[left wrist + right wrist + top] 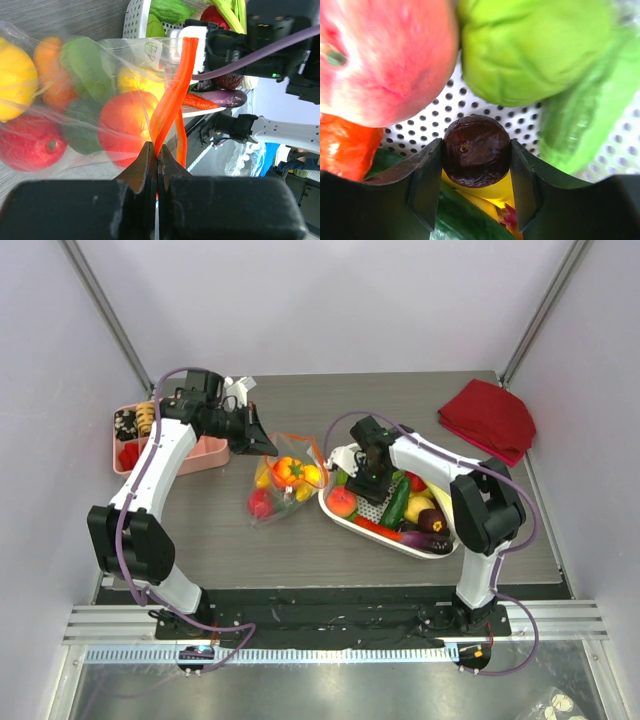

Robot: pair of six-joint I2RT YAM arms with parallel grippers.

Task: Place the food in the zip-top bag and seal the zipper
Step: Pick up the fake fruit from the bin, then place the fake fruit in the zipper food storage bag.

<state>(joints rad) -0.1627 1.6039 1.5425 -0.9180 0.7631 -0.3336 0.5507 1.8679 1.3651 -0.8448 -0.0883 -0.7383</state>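
The clear zip-top bag (283,485) lies on the table between the arms, with red, yellow, green and orange food (288,469) inside. My left gripper (267,447) is shut on the bag's red-orange zipper (298,435) at its left end. In the left wrist view, the jaws (156,148) pinch the zipper (172,95) and the mouth beyond gapes. My right gripper (366,486) is down in the white mesh basket (340,516). It is shut on a small dark brown round fruit (476,150), with a pink-red peach (385,55) and a green vegetable (530,50) just beyond.
The basket holds several more toy vegetables (420,510). A pink compartment tray (205,454) with rolled cloth pieces stands at the far left under the left arm. A red cloth (488,418) lies at the back right.
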